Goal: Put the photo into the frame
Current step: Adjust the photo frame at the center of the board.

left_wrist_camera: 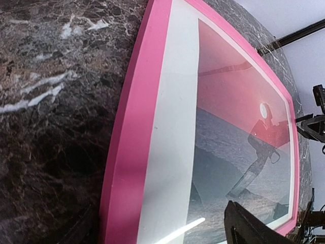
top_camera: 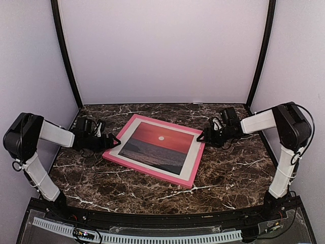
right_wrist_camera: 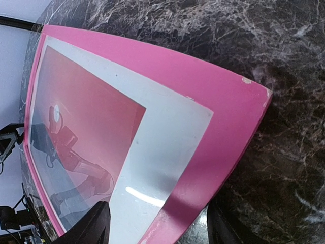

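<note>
The frame (top_camera: 150, 171), pink-faced, lies face up and skewed in the middle of the marble table. The photo (top_camera: 157, 145) sits inside it: red sky, small white sun, dark sea, white border. My left gripper (top_camera: 112, 142) is at the frame's left edge. In the left wrist view the pink frame (left_wrist_camera: 134, 127) and the photo (left_wrist_camera: 228, 127) run between the open jaws of the left gripper (left_wrist_camera: 162, 231). My right gripper (top_camera: 202, 136) is at the right edge. In its wrist view the frame (right_wrist_camera: 203, 101) and the photo (right_wrist_camera: 91, 101) lie between the open jaws of the right gripper (right_wrist_camera: 160, 226), near a corner.
The dark marble table (top_camera: 228, 173) is enclosed by white walls, with black posts (top_camera: 66, 56) at the back corners. A perforated rail (top_camera: 152, 238) runs along the near edge between the arm bases. The frame's glass reflects the arms.
</note>
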{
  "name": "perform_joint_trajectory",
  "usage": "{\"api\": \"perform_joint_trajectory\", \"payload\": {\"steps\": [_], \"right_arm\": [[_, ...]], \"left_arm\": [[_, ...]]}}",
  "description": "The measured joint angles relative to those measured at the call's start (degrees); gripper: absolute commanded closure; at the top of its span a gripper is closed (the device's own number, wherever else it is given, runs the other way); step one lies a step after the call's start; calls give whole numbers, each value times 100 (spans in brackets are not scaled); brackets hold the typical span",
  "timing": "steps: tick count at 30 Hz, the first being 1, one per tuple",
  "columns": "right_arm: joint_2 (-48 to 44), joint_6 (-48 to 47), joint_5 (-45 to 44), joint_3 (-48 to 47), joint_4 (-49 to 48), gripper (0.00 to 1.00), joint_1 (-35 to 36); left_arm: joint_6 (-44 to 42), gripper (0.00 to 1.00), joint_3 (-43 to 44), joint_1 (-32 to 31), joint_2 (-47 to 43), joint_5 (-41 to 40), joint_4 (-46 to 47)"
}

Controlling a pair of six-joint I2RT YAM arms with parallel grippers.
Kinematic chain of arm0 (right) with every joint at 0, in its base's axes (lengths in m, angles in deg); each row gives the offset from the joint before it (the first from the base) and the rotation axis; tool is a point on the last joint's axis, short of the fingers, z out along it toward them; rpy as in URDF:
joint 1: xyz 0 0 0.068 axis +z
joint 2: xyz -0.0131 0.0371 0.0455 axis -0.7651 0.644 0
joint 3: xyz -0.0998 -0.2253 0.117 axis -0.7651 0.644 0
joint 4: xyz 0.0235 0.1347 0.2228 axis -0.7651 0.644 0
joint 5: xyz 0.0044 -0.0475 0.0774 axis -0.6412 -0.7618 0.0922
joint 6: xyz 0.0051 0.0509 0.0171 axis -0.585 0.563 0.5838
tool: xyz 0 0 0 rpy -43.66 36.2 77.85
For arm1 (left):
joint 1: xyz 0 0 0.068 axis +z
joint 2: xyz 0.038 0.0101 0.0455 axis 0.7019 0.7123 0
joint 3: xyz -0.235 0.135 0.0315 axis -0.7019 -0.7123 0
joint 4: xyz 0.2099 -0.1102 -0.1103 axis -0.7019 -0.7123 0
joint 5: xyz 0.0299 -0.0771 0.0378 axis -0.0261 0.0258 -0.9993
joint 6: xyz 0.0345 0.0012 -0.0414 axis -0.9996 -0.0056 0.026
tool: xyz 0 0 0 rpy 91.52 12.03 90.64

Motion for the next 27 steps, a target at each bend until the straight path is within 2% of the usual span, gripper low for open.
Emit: {"api": "perform_joint_trajectory", "payload": {"steps": [5, 12, 18, 23, 27], "right_arm": [[254, -96, -66, -396, 173, 34, -63], [752, -363, -251, -1198, 518, 34, -199], [955, -669, -382, -1633, 909, 30, -216], [826, -1027, -986, -1698, 1325, 27, -205], [387, -1305, -1685, -1596, 1672, 17, -205]], "left_arm": [[144, 14, -378, -304, -422, -223, -85], [614, 15, -933, -1128, -1119, -686, -284], [994, 12, -1196, -1519, -1574, -739, -531], [1025, 7, -1180, -1565, -1921, -931, -822], [850, 3, -907, -1565, -2022, -1272, -1222]]}}
